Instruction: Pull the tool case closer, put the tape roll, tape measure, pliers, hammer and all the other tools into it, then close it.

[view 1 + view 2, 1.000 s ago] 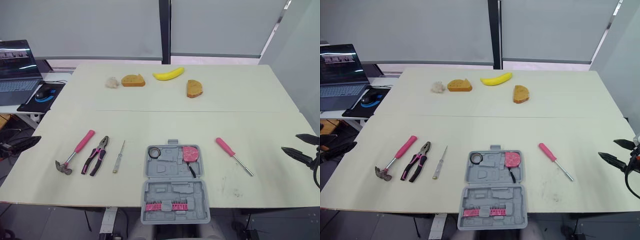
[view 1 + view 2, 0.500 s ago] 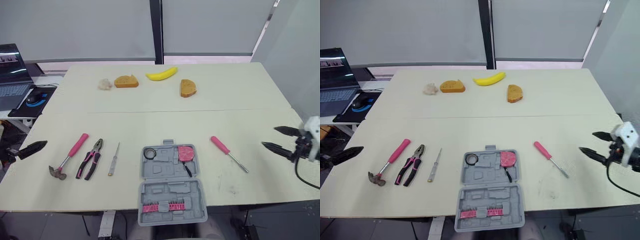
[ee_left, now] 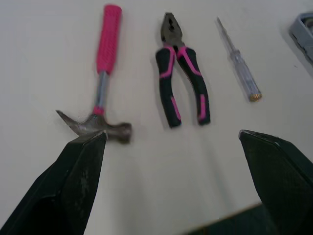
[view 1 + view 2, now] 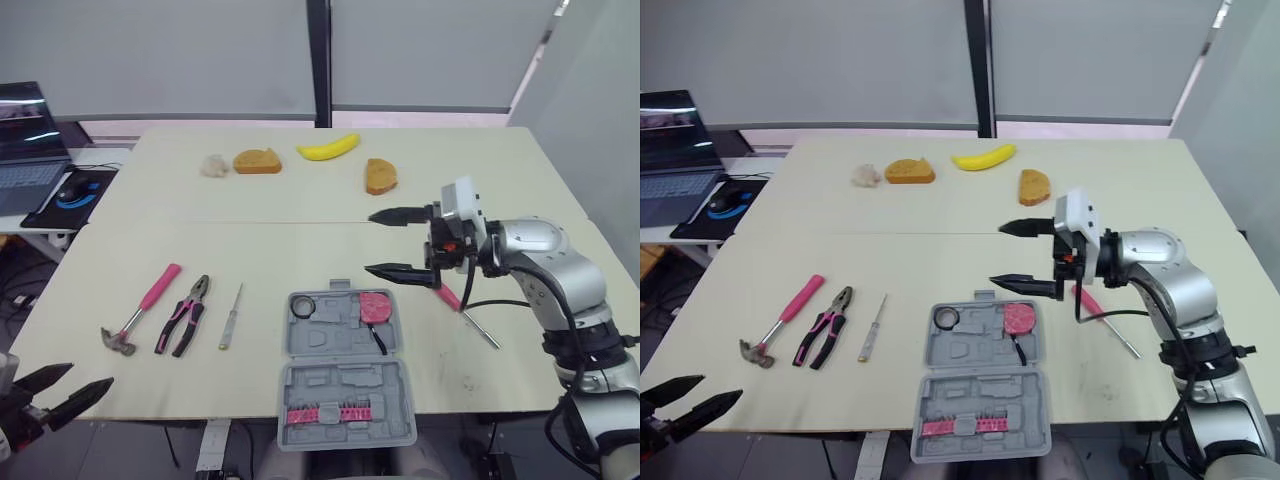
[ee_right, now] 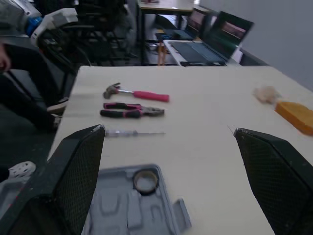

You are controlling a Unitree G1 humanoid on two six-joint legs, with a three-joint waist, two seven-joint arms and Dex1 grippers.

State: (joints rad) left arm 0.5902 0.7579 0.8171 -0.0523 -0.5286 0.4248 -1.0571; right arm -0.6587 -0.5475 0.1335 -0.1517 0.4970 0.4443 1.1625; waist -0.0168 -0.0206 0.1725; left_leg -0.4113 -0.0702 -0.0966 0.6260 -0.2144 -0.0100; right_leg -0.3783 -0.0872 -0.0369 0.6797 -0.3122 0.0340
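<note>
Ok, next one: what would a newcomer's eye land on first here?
The right claw, wide open, hangs over the table just beyond the far edge of the open grey tool case, which lies near the front edge. Left of the case lie a pink-handled hammer and pliers, and a yellow banana sits at the far side.

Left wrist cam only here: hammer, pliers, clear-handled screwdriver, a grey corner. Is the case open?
Observer: Yes, the tool case lies open flat at the table's near edge.
Operator: Anything inside?
Observer: The tape roll and the pink tape measure sit in its far half.
Operator: Right arm?
Observer: The right gripper hovers open and empty near the case's far edge.
</note>
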